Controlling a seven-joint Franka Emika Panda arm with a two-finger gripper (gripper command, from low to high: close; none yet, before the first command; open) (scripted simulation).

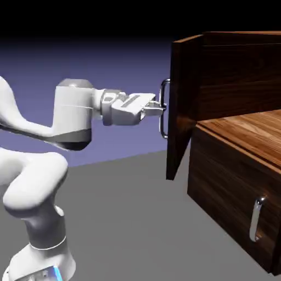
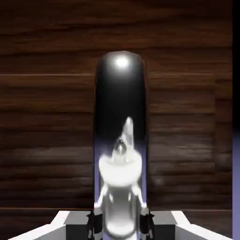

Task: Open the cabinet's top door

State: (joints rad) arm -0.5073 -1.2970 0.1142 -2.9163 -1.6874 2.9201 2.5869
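Note:
The cabinet (image 1: 241,71) of dark brown wood stands at the exterior view's right. Its top door (image 1: 183,104) is swung out, its front facing the arm. On that door sits a curved silver bar handle (image 1: 163,112), and my gripper (image 1: 158,107) is shut on it, reaching in level from the left. The hand view shows the handle (image 2: 121,122) as a big glossy bar upright between the grey fingertips (image 2: 96,220), with the door's wood grain (image 2: 47,117) filling the picture behind it. The lower door (image 1: 230,192) is closed and carries a shorter silver handle (image 1: 256,219).
The grey table (image 1: 137,219) stretches below the arm and in front of the cabinet. The arm's white elbow (image 1: 33,186) bulks at the lower left. The swung door's lower corner (image 1: 171,174) hangs well above the table.

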